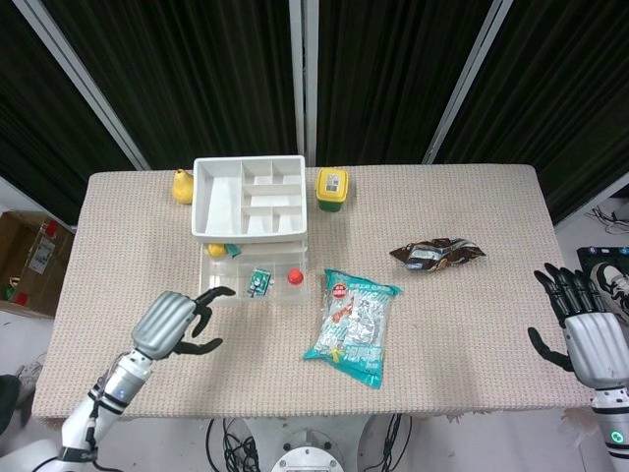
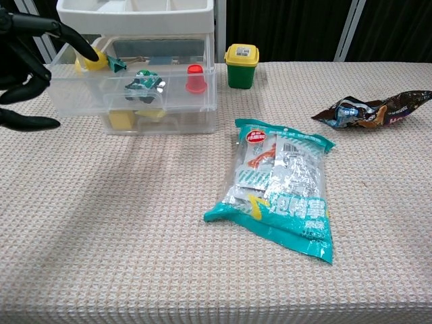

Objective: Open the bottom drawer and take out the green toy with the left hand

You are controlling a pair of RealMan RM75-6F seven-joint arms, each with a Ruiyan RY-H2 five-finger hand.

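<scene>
Your left hand [image 2: 27, 67] shows at the left edge, dark fingers [image 2: 64, 37] spread, one fingertip resting on the front rim of the pulled-out clear drawer [image 2: 135, 101]. Inside the drawer lie a green toy [image 2: 143, 84], a red piece [image 2: 196, 77] and a yellow item [image 2: 91, 62]. A white tray [image 2: 135, 13] tops the drawer unit. On the counter [image 2: 135, 236] stand a small yellow-lidded green bin [image 2: 241, 65], a teal snack bag [image 2: 277, 189] and a dark crumpled wrapper [image 2: 368, 110].
</scene>
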